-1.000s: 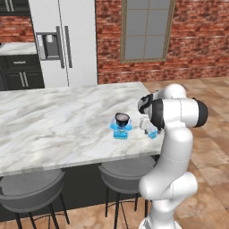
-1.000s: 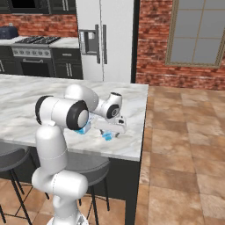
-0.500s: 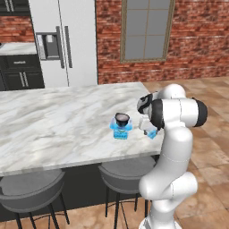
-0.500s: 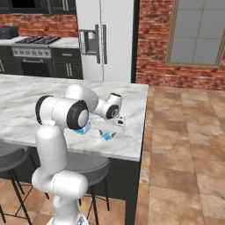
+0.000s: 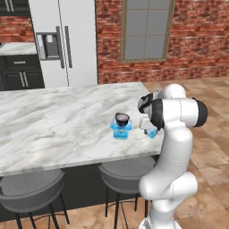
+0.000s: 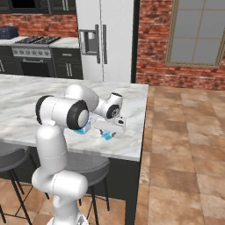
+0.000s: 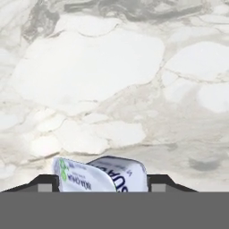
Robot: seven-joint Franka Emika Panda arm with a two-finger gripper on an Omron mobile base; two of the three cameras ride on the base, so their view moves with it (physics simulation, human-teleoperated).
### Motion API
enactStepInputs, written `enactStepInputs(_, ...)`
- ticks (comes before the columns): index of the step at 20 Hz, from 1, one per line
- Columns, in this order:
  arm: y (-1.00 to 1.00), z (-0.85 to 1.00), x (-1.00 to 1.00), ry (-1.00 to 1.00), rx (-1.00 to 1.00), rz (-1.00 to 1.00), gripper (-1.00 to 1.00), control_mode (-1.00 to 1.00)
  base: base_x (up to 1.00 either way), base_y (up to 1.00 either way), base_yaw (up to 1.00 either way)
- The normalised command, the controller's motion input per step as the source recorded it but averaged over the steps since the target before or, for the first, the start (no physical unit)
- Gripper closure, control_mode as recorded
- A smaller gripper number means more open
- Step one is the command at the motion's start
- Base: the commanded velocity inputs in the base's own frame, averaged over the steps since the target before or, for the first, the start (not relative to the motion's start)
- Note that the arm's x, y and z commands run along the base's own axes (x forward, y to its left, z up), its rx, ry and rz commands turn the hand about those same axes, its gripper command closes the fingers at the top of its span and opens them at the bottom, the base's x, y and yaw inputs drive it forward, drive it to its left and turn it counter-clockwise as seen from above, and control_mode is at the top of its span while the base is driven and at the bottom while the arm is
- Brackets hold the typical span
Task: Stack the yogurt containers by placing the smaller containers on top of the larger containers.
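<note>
tiny tub (image 7: 100,176) label with green mark, print too blurred to read

Home kitchen is indicated: marble island counter (image 5: 53,120) with stools (image 5: 27,190), steel fridge (image 5: 65,42), gas range (image 6: 37,41), dark cabinets (image 5: 20,74), brick wall (image 5: 197,36), window (image 5: 145,29).

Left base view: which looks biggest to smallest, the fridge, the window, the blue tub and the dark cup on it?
1. Fridge
2. Window
3. Blue tub
4. Dark cup, on top of the tub; close in size, so unsure.
</note>
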Motion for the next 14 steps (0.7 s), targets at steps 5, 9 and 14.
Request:
enactStepInputs(5, -0.09, 0.14, 0.00, 0.01, 0.04, 0.00, 1.00, -1.00, 0.00, 0.00, 0.00)
enactStepInputs(9, -0.04, 0.22, -0.01, 0.06, 0.09, 0.00, 1.00, -1.00, 0.00, 0.00, 0.00)
enactStepInputs(14, -0.01, 0.29, 0.00, 0.09, 0.11, 0.00, 1.00, -1.00, 0.00, 0.00, 0.00)
